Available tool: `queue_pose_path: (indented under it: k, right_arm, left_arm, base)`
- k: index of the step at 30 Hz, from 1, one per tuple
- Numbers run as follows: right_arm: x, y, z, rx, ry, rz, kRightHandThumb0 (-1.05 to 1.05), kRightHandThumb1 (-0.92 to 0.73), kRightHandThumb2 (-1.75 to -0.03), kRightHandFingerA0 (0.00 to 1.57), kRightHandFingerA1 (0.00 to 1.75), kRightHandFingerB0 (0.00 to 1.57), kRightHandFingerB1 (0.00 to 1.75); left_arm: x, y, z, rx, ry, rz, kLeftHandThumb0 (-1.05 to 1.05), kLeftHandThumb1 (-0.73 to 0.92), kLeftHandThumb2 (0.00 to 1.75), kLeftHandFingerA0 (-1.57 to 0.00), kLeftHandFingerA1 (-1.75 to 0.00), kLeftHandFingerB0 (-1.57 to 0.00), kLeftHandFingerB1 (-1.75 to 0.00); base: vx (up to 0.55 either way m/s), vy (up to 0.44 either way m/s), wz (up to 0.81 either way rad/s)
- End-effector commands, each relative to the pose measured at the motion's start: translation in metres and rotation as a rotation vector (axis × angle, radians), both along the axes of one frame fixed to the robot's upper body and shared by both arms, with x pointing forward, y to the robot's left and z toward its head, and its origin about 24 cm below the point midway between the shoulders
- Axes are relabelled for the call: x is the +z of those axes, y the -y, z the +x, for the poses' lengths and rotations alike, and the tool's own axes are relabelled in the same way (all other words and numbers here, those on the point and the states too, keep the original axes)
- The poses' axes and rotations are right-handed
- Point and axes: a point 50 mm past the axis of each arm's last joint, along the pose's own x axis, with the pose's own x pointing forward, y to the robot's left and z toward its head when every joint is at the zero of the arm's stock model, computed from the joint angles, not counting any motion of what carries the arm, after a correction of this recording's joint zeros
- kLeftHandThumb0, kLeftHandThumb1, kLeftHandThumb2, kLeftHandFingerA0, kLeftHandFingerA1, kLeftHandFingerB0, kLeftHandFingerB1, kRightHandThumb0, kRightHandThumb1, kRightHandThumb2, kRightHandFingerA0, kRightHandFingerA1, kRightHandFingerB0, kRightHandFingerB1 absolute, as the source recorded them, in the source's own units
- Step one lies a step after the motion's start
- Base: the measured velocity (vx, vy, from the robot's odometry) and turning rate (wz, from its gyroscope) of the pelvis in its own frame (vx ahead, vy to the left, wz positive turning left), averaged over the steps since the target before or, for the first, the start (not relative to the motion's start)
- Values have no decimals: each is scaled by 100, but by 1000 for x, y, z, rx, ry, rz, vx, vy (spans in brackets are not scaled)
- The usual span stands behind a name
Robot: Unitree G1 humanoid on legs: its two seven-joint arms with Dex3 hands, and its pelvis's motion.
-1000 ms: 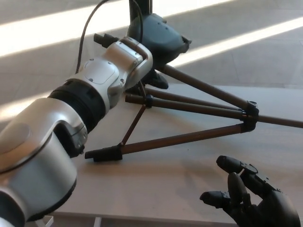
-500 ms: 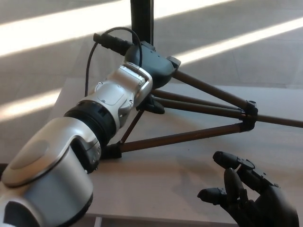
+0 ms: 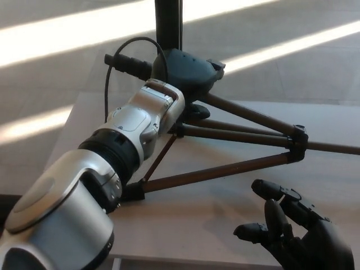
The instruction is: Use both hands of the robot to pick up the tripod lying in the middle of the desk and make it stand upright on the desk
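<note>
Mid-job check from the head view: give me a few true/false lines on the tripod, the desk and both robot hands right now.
1. The right robot hand grips a tripod leg. False: it is open, clear of the legs.
2. The tripod has its hub raised off the desk. True.
3. The left forearm reaches to the foot end of the legs. True.
4. The tripod's legs are folded together. False: they are spread apart.
</note>
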Motion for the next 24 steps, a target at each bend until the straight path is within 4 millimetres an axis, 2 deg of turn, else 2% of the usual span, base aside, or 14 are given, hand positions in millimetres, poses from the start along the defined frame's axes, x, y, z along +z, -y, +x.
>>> queue_pose_path:
  k: [1, 4, 10, 11, 13, 14, 15, 16, 17, 18, 20, 21, 22, 24]
  right_arm:
    - [2, 1, 1, -7, 9, -9, -60, -63, -60, 83, 109, 76, 56]
    - [3, 4, 2, -12, 14, -30, -61, -63, -60, 82, 109, 74, 56]
    - [4, 5, 4, -22, 12, -35, -60, -64, -60, 80, 108, 75, 57]
    - [4, 5, 5, -20, 14, -34, -60, -65, -59, 81, 107, 74, 57]
    - [5, 4, 6, -19, 16, -35, -60, -65, -59, 81, 107, 74, 57]
    - [6, 5, 7, -18, 20, -43, -62, -63, -60, 84, 108, 76, 57]
    - [6, 5, 7, -17, 23, -46, -61, -63, -60, 83, 108, 75, 56]
    - [6, 6, 8, -15, 28, -50, -61, -63, -60, 83, 108, 75, 56]
    - [7, 6, 8, -15, 29, -54, -61, -65, -60, 82, 107, 75, 56]
    - [7, 6, 9, -16, 30, -61, -61, -64, -60, 83, 107, 76, 55]
    - [8, 7, 9, -17, 28, -66, -61, -64, -60, 83, 106, 77, 56]
    - [8, 6, 9, -18, 28, -69, -62, -64, -60, 85, 106, 78, 56]
    - [8, 5, 9, -18, 28, -68, -61, -64, -60, 84, 105, 78, 56]
    - [8, 6, 8, -18, 31, -68, -61, -64, -60, 84, 105, 79, 56]
  left_arm:
    - [-6, -14, -2, -66, 146, 91, -51, 66, 59, -92, -113, -54, -84]
    - [-7, -19, 0, -38, 150, 168, -48, 65, 60, -93, -119, -58, -77]
    - [-9, -29, 5, 38, 130, 304, -48, 65, 59, -76, -109, -48, -75]
    - [-9, -32, 6, 82, 122, 352, -54, 62, 59, -61, -98, -45, -67]
    - [-9, -34, 7, 103, 121, 373, -54, 62, 59, -61, -98, -45, -67]
    - [-10, -36, 8, 154, 121, 447, -60, 46, 89, -49, -77, -30, -54]
    - [-11, -36, 9, 177, 110, 474, -67, 61, 59, -38, -67, -26, -35]
    - [-12, -37, 9, 203, 92, 503, -67, 61, 59, -38, -67, -26, -35]
    - [-12, -37, 9, 209, 85, 508, -73, 50, 88, -39, -70, -17, -45]
    - [-15, -36, 9, 223, 70, 519, -71, 61, 59, -39, -69, -20, -33]
    - [-20, -35, 8, 240, 59, 535, -71, 60, 59, -42, -68, -20, -34]
    - [-22, -35, 7, 244, 59, 540, -72, 47, 88, -44, -72, -12, -45]
    - [-24, -34, 6, 244, 57, 524, -72, 69, 61, -49, -66, -20, -33]
    - [-28, -30, 4, 234, 68, 468, -68, 74, 62, -54, -73, -23, -36]
  base:
    - [0, 0, 0]
    - [0, 0, 0]
    - [0, 0, 0]
    - [0, 0, 0]
    - [0, 0, 0]
    - [0, 0, 0]
    - [0, 0, 0]
    - [0, 0, 0]
    - [0, 0, 0]
    - [0, 0, 0]
    - [0, 0, 0]
    - [0, 0, 0]
    - [0, 0, 0]
    - [0, 0, 0]
